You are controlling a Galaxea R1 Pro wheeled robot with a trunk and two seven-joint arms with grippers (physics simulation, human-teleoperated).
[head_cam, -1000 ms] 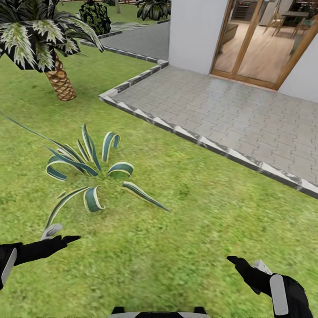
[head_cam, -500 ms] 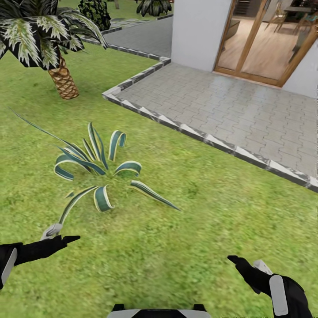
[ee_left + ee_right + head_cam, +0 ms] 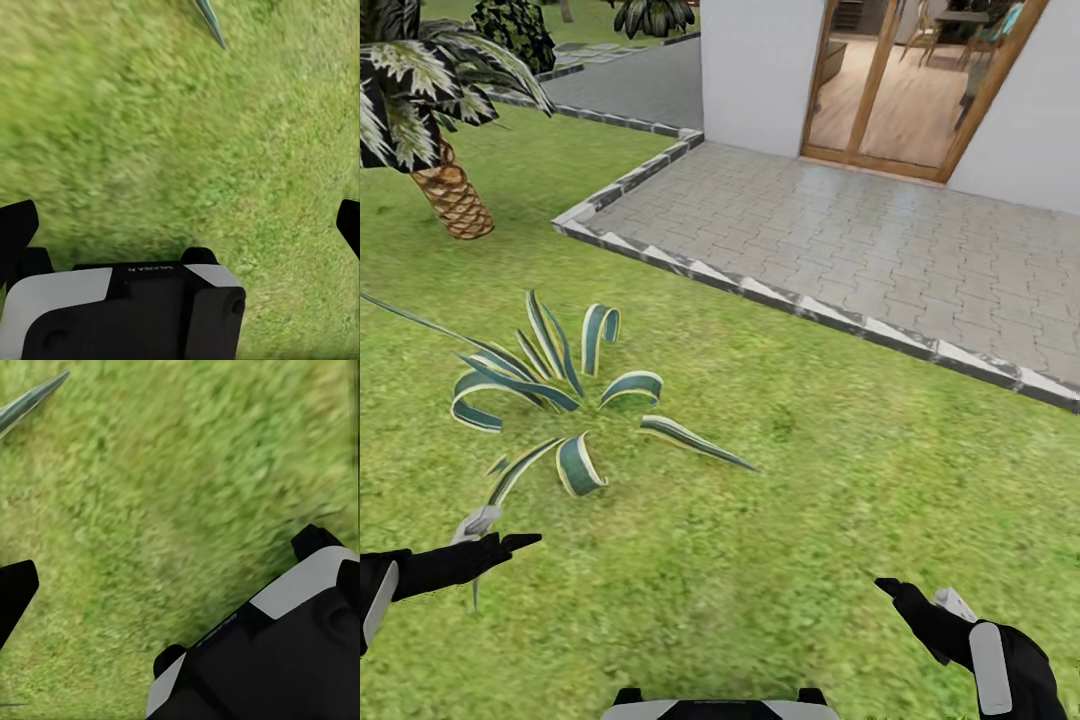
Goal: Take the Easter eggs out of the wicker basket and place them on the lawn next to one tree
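The robot is in transit over the lawn (image 3: 840,480); left gripper (image 3: 495,535) and right gripper (image 3: 920,600) hang spread and empty. Next it must find the wicker basket.

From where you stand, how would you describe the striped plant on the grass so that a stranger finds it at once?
Start at the paved patio before the glass door and step down onto the lawn. The plant sits low in the grass, on the patio's left. Unlike the palm behind it, it has no trunk, just curling blue-green leaves with cream edges.
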